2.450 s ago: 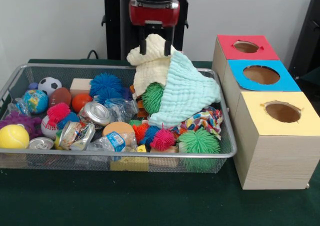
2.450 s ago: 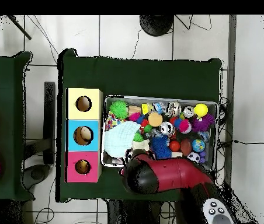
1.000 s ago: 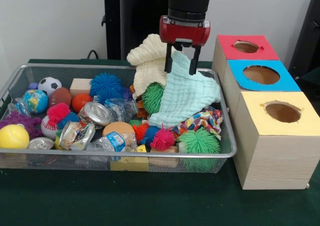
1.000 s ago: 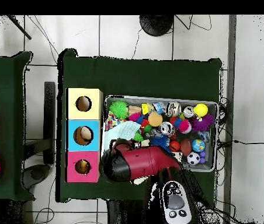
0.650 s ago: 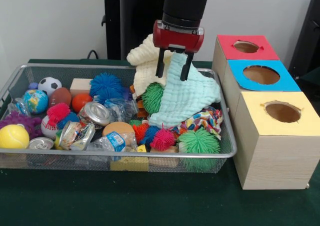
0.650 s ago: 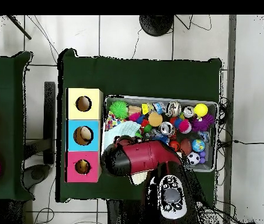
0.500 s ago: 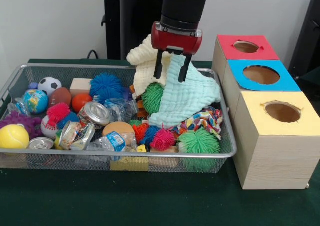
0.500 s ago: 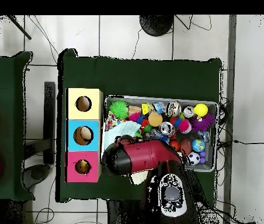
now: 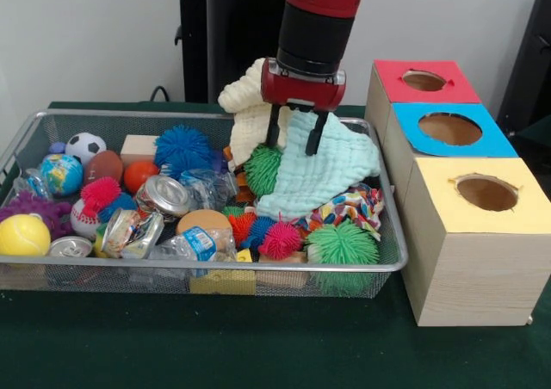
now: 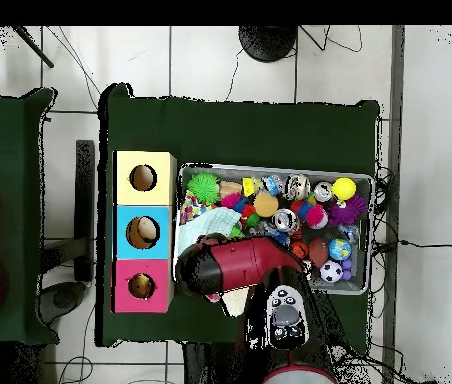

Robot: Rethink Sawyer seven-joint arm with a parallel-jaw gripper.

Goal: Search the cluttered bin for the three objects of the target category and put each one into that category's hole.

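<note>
On a dark green cloth-covered table (image 9: 172,346) before a white wall (image 9: 86,36), the red-and-black gripper (image 9: 295,134) hangs spread over a mint-green quilted cloth (image 9: 323,161).

- Silver wire-mesh metal bin (image 9: 389,264): shiny rim.
- Mint-green waffle-weave cloth (image 9: 327,169): soft, matt, ribbed.
- Cream knitted cloth (image 9: 250,114): matt, nubbly.
- Pale wood-grain boxes (image 9: 469,277): matt, with coloured paper tops.
- Crushed silver metal can (image 9: 165,194): glossy.
- Dark green tabletop (image 9: 258,346): matt cloth.

In the overhead view the red arm (image 10: 240,270) hides the gripper and part of the cloths.
</note>
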